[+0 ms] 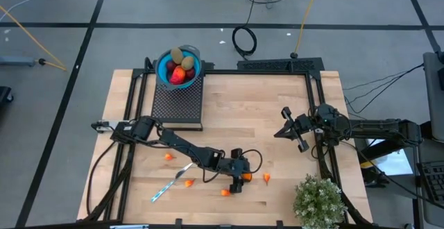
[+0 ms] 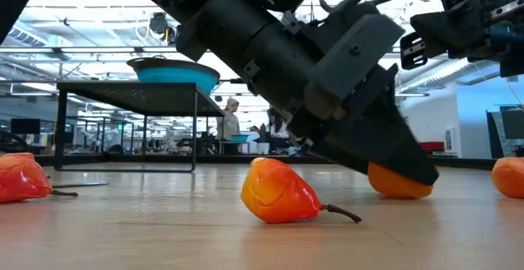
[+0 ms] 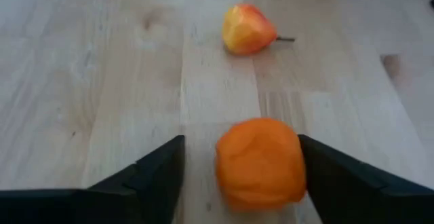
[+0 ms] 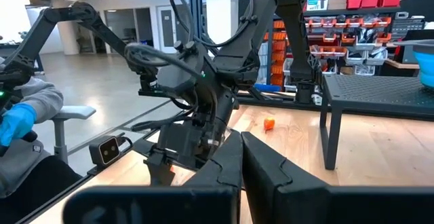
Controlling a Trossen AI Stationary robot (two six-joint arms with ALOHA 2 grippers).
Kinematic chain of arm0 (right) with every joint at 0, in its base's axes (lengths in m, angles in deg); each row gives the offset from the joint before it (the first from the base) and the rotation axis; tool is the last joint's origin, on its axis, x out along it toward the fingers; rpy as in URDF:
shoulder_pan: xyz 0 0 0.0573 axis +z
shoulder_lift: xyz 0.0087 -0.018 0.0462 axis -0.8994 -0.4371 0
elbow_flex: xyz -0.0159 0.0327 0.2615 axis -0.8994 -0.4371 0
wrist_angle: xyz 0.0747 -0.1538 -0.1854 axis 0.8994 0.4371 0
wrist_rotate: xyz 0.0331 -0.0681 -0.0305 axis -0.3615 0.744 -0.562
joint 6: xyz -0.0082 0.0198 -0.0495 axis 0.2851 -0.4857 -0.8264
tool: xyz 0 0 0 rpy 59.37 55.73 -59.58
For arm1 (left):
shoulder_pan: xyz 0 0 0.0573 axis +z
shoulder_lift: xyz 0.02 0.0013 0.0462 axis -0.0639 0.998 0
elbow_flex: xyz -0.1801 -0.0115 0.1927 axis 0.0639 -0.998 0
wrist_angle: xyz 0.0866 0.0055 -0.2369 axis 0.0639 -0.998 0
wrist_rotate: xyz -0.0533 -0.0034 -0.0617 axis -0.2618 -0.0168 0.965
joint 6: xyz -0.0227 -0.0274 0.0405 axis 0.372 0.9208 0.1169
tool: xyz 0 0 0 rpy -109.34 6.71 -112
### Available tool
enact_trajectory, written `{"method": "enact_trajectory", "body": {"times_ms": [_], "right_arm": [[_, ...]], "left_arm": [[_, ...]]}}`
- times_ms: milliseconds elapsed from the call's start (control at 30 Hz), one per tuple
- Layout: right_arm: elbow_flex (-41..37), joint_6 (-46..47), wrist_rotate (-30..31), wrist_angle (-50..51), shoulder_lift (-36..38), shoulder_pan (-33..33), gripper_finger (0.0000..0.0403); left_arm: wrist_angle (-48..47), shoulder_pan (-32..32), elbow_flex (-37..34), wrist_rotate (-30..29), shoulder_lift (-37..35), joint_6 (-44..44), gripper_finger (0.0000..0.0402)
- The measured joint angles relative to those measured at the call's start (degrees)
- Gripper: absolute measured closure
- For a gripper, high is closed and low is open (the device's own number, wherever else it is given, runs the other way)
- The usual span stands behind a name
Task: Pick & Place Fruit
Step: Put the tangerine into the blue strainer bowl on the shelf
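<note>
Pale wooden bench [image 1: 263, 111] planks are carrying the whole work area, with a blue bowl [image 1: 167, 71] of collected fruit sitting on a black mesh stand [image 1: 177, 104] at the far left. The left pincer [image 1: 238, 182] is reaching down at the near middle, its fingers [image 3: 152, 176] spread and straddling a round orange piece [image 3: 261, 161] that is lying on the wood. That piece is sitting closer to one finger than the other, so closing should proceed slowly to let it centre rather than squirt sideways. The grip should probably land on the widest part of the piece, with the fingertips kept just clear of the boards. A second, pear-shaped orange fruit [image 3: 247, 28] is lying just beyond and must not be nudged during the lift. The right pincer [image 1: 293, 128] is waiting over the right side, fingers pressed together, empty.
</note>
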Motion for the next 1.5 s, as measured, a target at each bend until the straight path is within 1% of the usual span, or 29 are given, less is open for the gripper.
{"method": "enact_trajectory", "body": {"times_ms": [233, 333, 400, 533, 667, 800, 933, 1100, 1233, 1333, 1400, 1500], "right_arm": [[0.0, 0.2, 0.0, 0.0, 0.0, 0.0, 0.0403], [0.0, 1.8, 0.0, 0.0, 0.0, 0.0, 0.0403], [0.0, 2.4, 0.0, 0.0, 0.0, 0.0, 0.0403], [0.0, 2.5, 0.0, 0.0, 0.0, 0.0, 0.0403], [0.0, 2.5, 0.0, 0.0, 0.0, 0.0, 0.0403], [0.0, 2.5, 0.0, 0.0, 0.0, 0.0, 0.0403], [0.0, 2.5, 0.0, 0.0, 0.0, 0.0, 0.0403], [0.0, 2.5, 0.0, 0.0, 0.0, 0.0, 0.0403], [0.0, 2.4, 0.0, 0.0, 0.0, 0.0, 0.0403], [0.0, 2.4, 0.0, 0.0, 0.0, 0.0, 0.0403], [0.0, 2.4, 0.0, 0.0, 0.0, 0.0, 0.0403], [0.0, 2.4, 0.0, 0.0, 0.0, 0.0, 0.0403]], "left_arm": [[-0.8, 0.0, 0.0, 0.4, -0.2, -0.3, 0.0236], [-5.0, 0.2, 0.0, 0.7, -2.1, -0.4, 0.0263], [-8.8, 0.6, 0.0, 1.1, -4.6, -0.4, 0.0272], [-15.9, 1.1, 0.0, 3.4, -11.7, -1.0, 0.0274], [-20.9, 0.6, 0.0, 9.9, -19.1, -5.8, 0.0268], [-23.9, -0.5, 0.0, 19.0, -25.9, -13.4, 0.0267], [-25.3, -2.4, 0.0, 29.1, -30.5, -21.1, 0.0267], [-24.7, -5.0, 0.0, 42.3, -33.6, -30.0, 0.0266], [-24.6, -7.1, 0.0, 49.8, -34.5, -36.7, 0.0266], [-24.1, -8.5, 0.0, 52.4, -34.6, -40.8, 0.0266], [-24.2, -9.3, 0.0, 52.1, -34.5, -42.2, 0.0266], [-24.3, -9.7, 0.0, 51.0, -34.5, -42.0, 0.0266]]}}
